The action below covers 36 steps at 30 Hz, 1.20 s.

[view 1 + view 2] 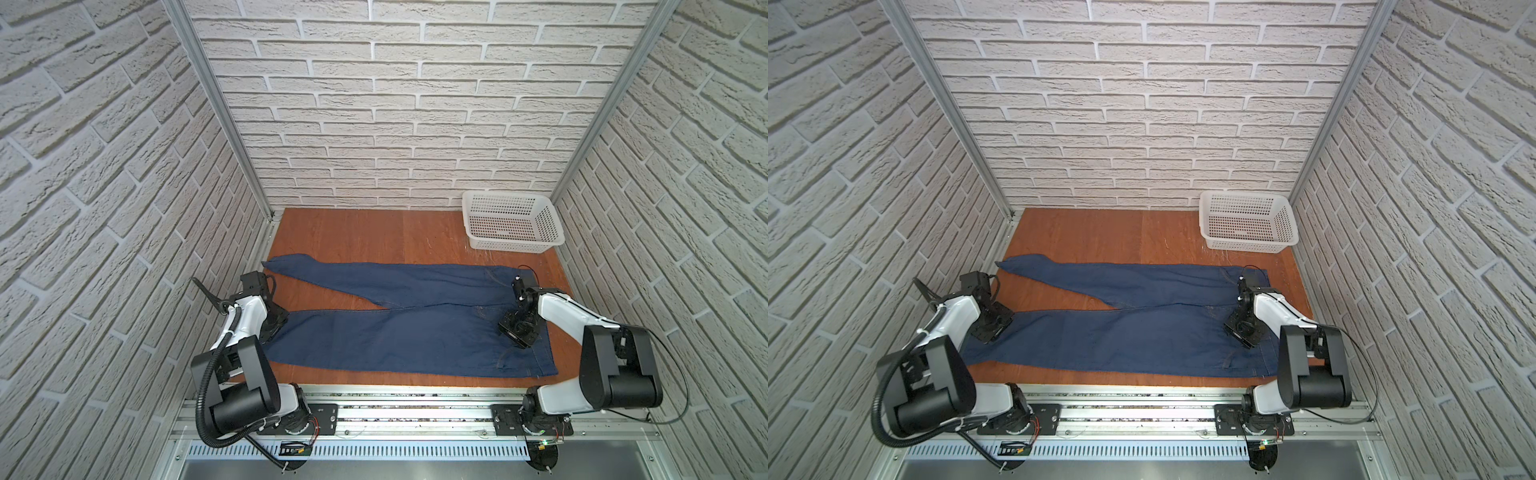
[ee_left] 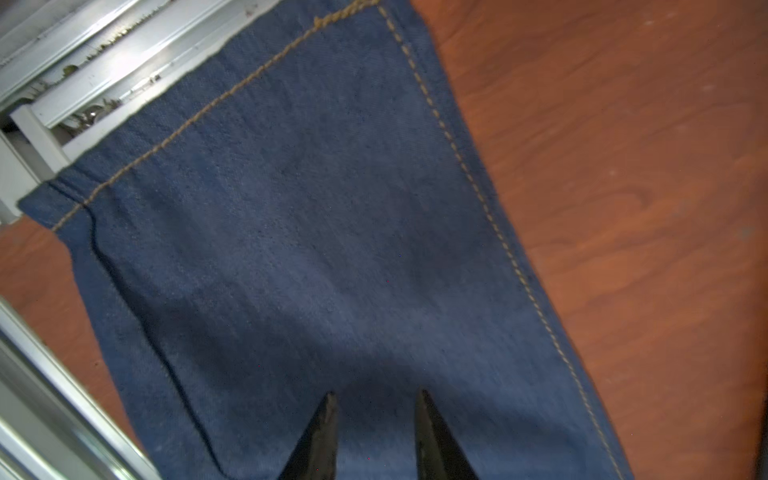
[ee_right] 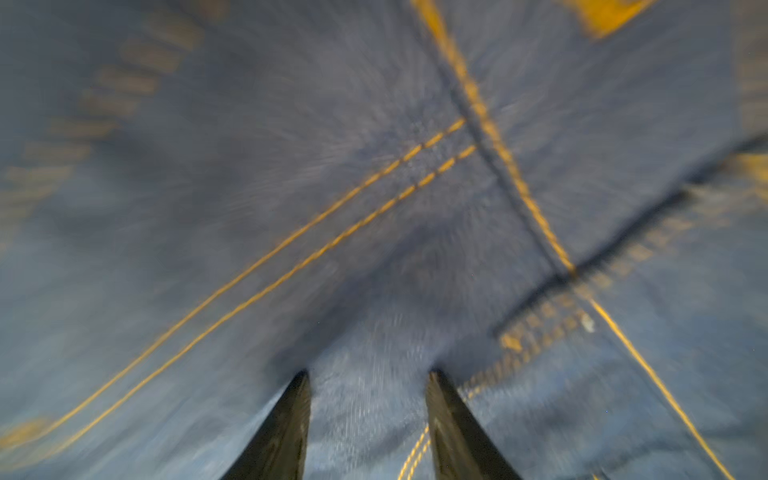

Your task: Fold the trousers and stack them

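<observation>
dark blue denim trousers (image 1: pixel 395 336), flat, legs splayed

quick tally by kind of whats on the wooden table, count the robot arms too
dark blue jeans: 1
white perforated basket: 1
robot arms: 2 (left arm, right arm)
total: 4

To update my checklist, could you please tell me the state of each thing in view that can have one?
Jeans: unfolded, spread flat, legs apart.
Basket: upright, empty.
Left end effector: partly closed, over one leg near its hem.
Right end effector: open, over the waist end; that wrist view is blurred.
</observation>
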Each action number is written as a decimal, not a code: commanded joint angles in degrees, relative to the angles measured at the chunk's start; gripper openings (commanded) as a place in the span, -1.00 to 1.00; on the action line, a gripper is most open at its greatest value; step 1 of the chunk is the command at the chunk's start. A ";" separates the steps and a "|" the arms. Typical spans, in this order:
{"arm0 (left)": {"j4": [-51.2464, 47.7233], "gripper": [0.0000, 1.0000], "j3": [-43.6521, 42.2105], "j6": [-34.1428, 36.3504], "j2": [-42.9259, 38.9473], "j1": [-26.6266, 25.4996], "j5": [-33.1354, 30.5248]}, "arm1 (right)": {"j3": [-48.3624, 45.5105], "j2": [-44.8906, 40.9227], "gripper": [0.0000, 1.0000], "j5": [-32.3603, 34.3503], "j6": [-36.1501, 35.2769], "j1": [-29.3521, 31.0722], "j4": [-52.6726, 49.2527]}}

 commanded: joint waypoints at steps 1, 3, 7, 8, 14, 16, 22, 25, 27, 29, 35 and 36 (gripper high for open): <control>1.58 -0.37 -0.59 -0.09 1.47 0.97 -5.03 | -1.37 3.37 -0.05 1.06 0.14 -0.82 3.15; 1.13 -0.37 -0.09 -0.23 3.43 1.49 -6.69 | -1.38 3.69 -0.05 3.19 -0.14 -1.73 2.65; 0.92 -0.36 -0.48 -0.72 4.99 2.21 -10.01 | -1.88 1.44 -0.04 7.88 -0.81 -4.35 1.10; 1.13 -0.36 -0.79 -0.81 5.00 2.64 -10.32 | -2.16 0.50 -0.04 9.00 -0.96 -5.09 0.68; 2.19 -0.34 -0.87 -0.63 6.05 4.08 -9.55 | -2.51 -2.97 -0.03 12.74 -2.95 -7.60 -1.27; 2.49 -0.34 -0.80 -0.44 6.04 4.08 -8.98 | -2.03 -3.40 -0.03 12.35 -3.32 -7.65 -1.82; 1.88 -0.09 1.13 0.58 1.50 1.76 -5.01 | 2.10 -7.29 -0.01 7.55 -5.21 -6.60 -5.27; 0.81 0.10 5.44 1.94 -1.93 -1.66 -4.08 | 6.76 -9.71 0.00 2.98 -6.40 -4.01 -6.42; 0.89 0.17 9.19 2.73 -2.65 -3.94 -2.75 | 10.17 -11.02 0.03 1.73 -6.09 -1.88 -6.07; 0.81 0.22 13.36 3.34 -1.24 -5.77 -2.33 | 13.30 -10.87 0.04 0.97 -5.75 -1.01 -4.63; 2.44 0.36 25.71 5.80 12.20 -9.42 -2.91 | 21.82 -2.83 0.05 -1.61 -6.17 -0.65 2.31; 2.92 0.38 27.30 5.95 14.67 -9.63 -3.21 | 22.61 -1.54 0.04 -2.11 -5.94 -0.71 3.73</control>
